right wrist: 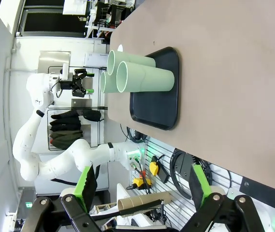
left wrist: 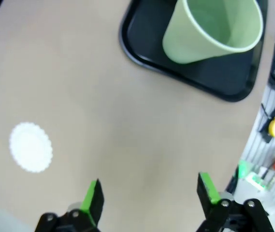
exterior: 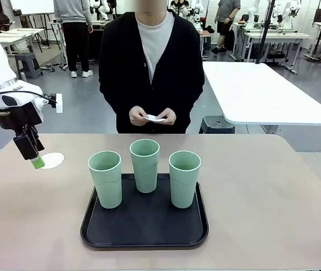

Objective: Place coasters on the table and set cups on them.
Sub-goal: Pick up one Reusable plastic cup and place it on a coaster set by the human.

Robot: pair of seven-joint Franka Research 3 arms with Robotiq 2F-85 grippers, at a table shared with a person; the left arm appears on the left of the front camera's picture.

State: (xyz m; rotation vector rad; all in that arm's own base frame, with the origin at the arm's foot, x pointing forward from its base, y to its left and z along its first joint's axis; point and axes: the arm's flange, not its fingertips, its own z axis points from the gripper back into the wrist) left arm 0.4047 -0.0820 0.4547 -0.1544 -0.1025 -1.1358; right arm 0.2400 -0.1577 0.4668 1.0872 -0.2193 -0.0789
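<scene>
- At the bottom edge of the left wrist view, the left gripper (left wrist: 149,193) has its green pads (left wrist: 93,195) spread wide with nothing between them.
- Outward from those pads, at the left of that frame, one coaster (left wrist: 30,146) lies flat on the bare table (left wrist: 127,121). It is off to the side of the fingers, not between them and not touching them.
- At the upper right of the same frame, the left cup (left wrist: 214,29) stands upright on the black tray (left wrist: 142,53), well apart from the coaster. Its long axis is vertical and its mouth is open.
- At the centre of the front view, the middle cup (exterior: 145,165) and the right cup (exterior: 184,178) share that tray. No cup is on a coaster yet.
- At the bottom of the right wrist view, the right gripper (right wrist: 143,183) is also spread open and empty. The tray and cups are far off at the top of its frame.
- At the upper middle of the front view, the person's hands (exterior: 139,116) hold a white paper disc (exterior: 155,118) at the far edge. It is probably another coaster.
- Judgement: the left arm is much nearer both the laid coaster and the left cup. The coming move depends on the gap between the two, since the cup would travel from the tray toward the frame's left to stand on the disc.
</scene>
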